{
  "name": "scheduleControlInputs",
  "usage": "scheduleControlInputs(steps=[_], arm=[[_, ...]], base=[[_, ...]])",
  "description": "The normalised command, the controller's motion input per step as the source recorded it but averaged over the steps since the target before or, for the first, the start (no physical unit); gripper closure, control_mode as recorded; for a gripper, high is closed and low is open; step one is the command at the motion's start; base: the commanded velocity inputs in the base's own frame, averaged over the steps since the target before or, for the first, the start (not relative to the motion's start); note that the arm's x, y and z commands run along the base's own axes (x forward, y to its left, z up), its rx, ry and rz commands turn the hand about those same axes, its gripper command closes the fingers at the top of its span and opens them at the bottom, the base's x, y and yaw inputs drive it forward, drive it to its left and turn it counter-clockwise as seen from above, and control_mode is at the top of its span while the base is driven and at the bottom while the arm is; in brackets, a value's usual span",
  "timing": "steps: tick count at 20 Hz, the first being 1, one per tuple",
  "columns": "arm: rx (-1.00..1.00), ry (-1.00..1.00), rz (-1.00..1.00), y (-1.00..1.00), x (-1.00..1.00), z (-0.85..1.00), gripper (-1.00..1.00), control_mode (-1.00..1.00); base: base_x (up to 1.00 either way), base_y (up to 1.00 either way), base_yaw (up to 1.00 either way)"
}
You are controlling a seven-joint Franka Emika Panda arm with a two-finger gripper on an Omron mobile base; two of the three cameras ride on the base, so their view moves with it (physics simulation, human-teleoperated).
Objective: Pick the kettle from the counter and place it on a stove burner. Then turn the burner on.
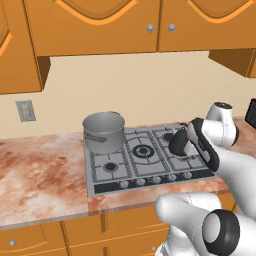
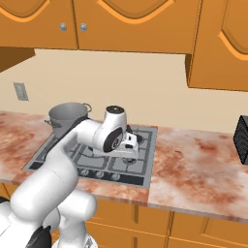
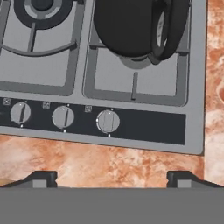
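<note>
The black kettle (image 3: 129, 26) sits on the front right stove burner (image 3: 136, 64) of the steel cooktop, its arched handle (image 3: 169, 30) to the right. The burner is partly hidden under it. My gripper (image 3: 112, 177) is open and holds nothing. It hangs above the front strip of the counter (image 3: 109, 157), just short of the knob row, apart from the kettle. The nearest knob (image 3: 108, 121) lies straight ahead of the fingertips (image 3: 41, 177). In the left base view the kettle (image 1: 178, 142) shows dark beside my hand.
A big grey steel pot (image 1: 104, 131) stands on the back left burner. The large central burner (image 1: 143, 150) and front left burner (image 1: 110, 166) are bare. Four more knobs (image 3: 63, 117) sit left of the nearest one. A black appliance (image 2: 242, 138) stands at the far right of the counter.
</note>
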Motion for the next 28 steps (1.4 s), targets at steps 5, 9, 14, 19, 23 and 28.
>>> scheduleControlInputs(steps=[5, 9, 14, 19, 23, 28], arm=[[0.0, 0.01, 0.04, 0.03, 0.0, -0.41, -1.0, -1.0], [0.0, 0.03, 0.03, 0.08, -0.01, -0.52, -1.0, -1.0], [0.0, 0.09, 0.02, 0.12, 0.0, -0.66, -1.0, -1.0], [0.0, 0.01, 0.0, 0.04, 0.05, -0.3, -1.0, -1.0], [-0.01, 0.0, 0.0, 0.0, 0.13, -0.05, -1.0, -1.0], [0.0, 0.0, 0.0, 0.0, 0.13, -0.01, -1.0, -1.0]], base=[[0.0, 0.0, 0.0], [0.0, 0.0, 0.0], [0.0, 0.0, 0.0], [0.0, 0.0, 0.0], [0.0, 0.0, 0.0], [0.0, 0.0, 0.0]])
